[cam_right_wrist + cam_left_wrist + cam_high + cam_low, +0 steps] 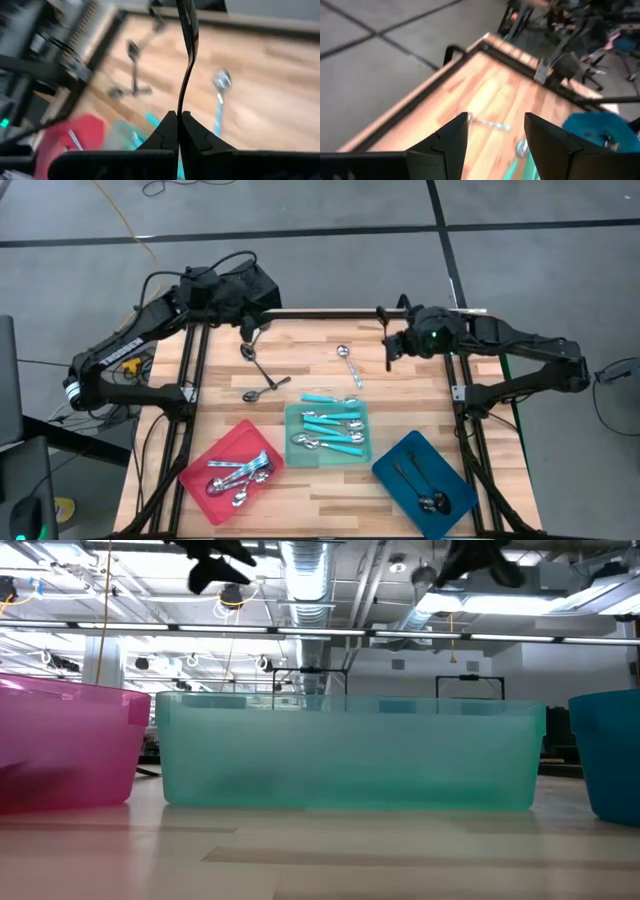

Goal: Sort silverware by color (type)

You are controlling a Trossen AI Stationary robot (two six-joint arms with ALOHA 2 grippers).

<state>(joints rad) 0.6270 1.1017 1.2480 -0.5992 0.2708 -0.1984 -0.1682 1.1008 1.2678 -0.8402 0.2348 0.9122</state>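
Observation:
My right gripper (pixel 179 120) hangs over the table's far right part (pixel 388 350), shut on a black spoon (pixel 187 45). My left gripper (pixel 495 142) is open above the far left part (pixel 248 330) and touches nothing. Three black spoons (pixel 262 368) (pixel 268 389) lie flat on the wood below it. One turquoise-handled spoon (pixel 348 366) lies near the far middle and also shows as a spoon (pixel 220 82) in the right wrist view. The red tray (pixel 205 465) holds silver spoons, the teal tray (pixel 292 412) turquoise ones, the blue tray (pixel 392 465) black ones. My right gripper pinches the black spoon's thin handle (pixel 181 107) between its two fingertips (pixel 167 125). The spoon lies crosswise to the fingertips, sticking out on both sides of them. It is lifted clear of the table; its far end leaves the picture.
The three trays stand side by side along the near edge, seen in the low view as the pink wall (pixel 70 745), the teal wall (pixel 350 755) and the blue wall (pixel 610 755). Bare wood lies between the loose spoons and the trays. Black frame rails run along the table's left and right sides.

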